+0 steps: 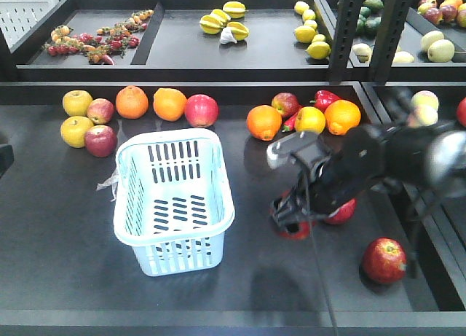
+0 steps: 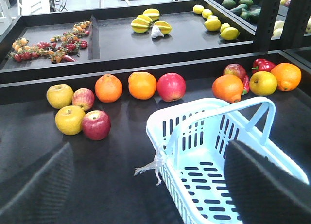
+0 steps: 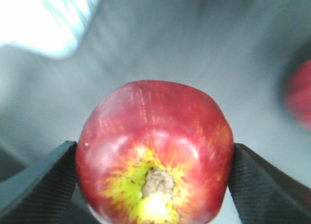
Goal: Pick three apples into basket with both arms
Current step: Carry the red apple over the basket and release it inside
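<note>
My right hand point(image 3: 154, 185) is pinching a dark red apple point(image 3: 154, 151). One finger pad point(image 3: 39, 185) is pressed on each flank, and the stem end with its yellow-green patch faces the wrist camera. In the front view this hand sits at centre right of the frame, low over the dark counter point(image 1: 58, 241). I cannot tell whether the gripped apple touches the surface. A second red apple point(image 1: 342, 212) lies just beside the hand, partly hidden behind the black arm. A third red apple point(image 1: 384, 260) rests alone toward the lower right of the frame, apart from both. The pale blue basket point(image 1: 175, 257) stands upright left of centre, well apart from the gripped apple, and its slotted bottom holds no fruit. My left hand point(image 2: 150, 156) is spread wide with nothing between its pads. In its wrist view the left side of the basket lies between them at lower centre. Along the back of the counter, at upper left of the front view, yellow apples point(image 1: 77, 102) and oranges point(image 1: 169, 103) lie in a loose row.
</note>
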